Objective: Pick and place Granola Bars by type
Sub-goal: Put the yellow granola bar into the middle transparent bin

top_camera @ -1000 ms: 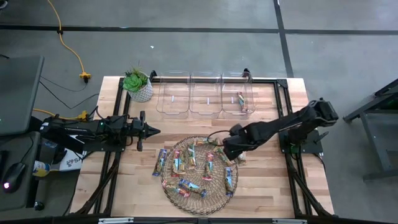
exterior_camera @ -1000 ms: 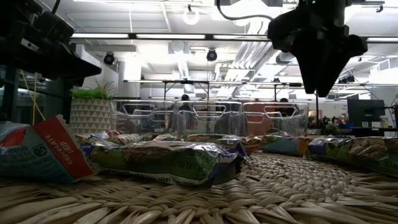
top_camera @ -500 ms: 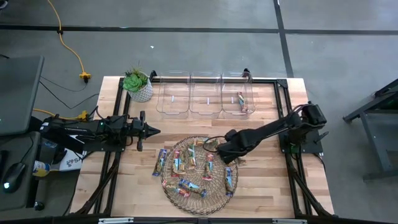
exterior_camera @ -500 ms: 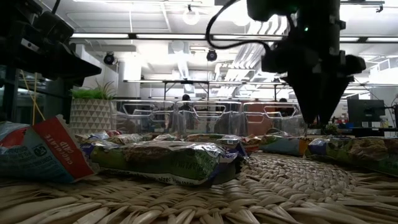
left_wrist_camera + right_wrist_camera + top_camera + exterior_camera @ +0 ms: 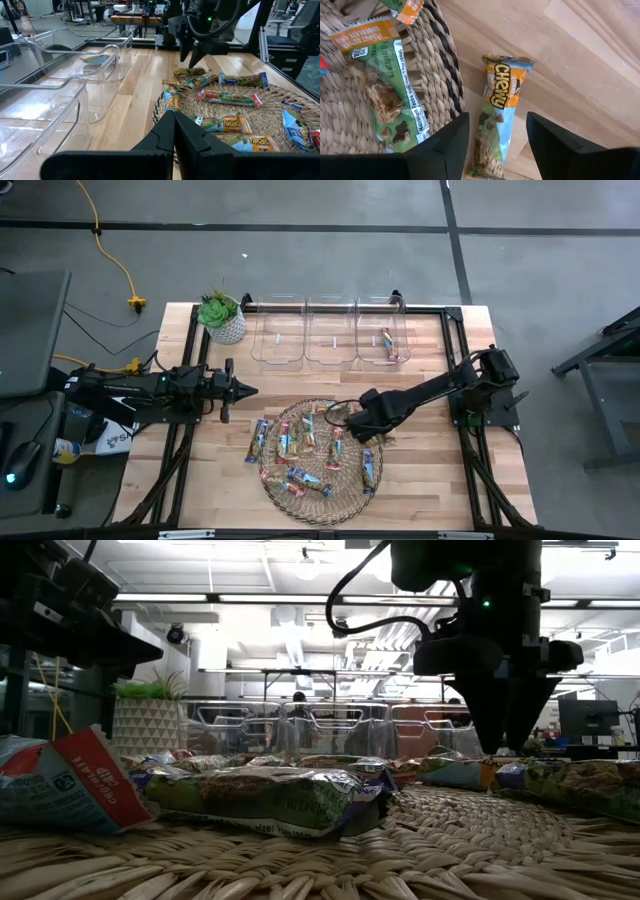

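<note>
Right end effector spread over one stray granola bar

Right end effector (image 5: 497, 142), fingers apart and holding nothing, straddles a blue-and-orange granola bar (image 5: 497, 107) on the worktop (image 5: 420, 480) beside the wicker mat (image 5: 270, 480), centre frame. Left end effector (image 5: 243, 390), closed and empty, waits at left. Three clear bins (image 5: 330, 340) above; one bar inside.

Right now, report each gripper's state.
Left gripper: shut, empty, beside the wicker mat.
Right gripper: open, straddling a blue Chewy bar, nothing gripped.
</note>
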Robot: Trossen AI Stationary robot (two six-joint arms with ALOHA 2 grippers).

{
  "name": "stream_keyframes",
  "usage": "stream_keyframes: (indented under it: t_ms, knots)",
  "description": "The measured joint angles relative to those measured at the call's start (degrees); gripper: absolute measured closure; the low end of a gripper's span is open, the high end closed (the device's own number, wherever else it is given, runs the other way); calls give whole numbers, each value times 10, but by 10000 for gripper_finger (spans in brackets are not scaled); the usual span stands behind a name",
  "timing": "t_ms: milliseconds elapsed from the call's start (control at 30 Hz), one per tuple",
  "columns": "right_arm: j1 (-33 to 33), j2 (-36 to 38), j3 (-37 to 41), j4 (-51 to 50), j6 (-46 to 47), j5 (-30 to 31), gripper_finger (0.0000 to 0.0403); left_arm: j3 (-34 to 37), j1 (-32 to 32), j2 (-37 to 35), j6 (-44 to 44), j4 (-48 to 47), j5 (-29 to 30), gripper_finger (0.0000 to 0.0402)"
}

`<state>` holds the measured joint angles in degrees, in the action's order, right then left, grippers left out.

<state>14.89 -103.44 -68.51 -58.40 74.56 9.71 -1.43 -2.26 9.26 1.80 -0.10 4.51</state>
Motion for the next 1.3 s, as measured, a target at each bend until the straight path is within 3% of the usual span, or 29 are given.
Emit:
stream_keyframes:
  t_ms: [600,833,1000,1300]
  knots:
    - [-32,0,1,12,-27,-2,212,0,0,0,0,0,0,400]
    - [-40,-1,82,105,-21,-64,212,0,0,0,0,0,0,400]
    - [-36,4,124,153,-6,-75,212,0,0,0,0,0,0,400]
    - [-36,3,128,164,-14,-79,216,0,0,0,0,0,0,400]
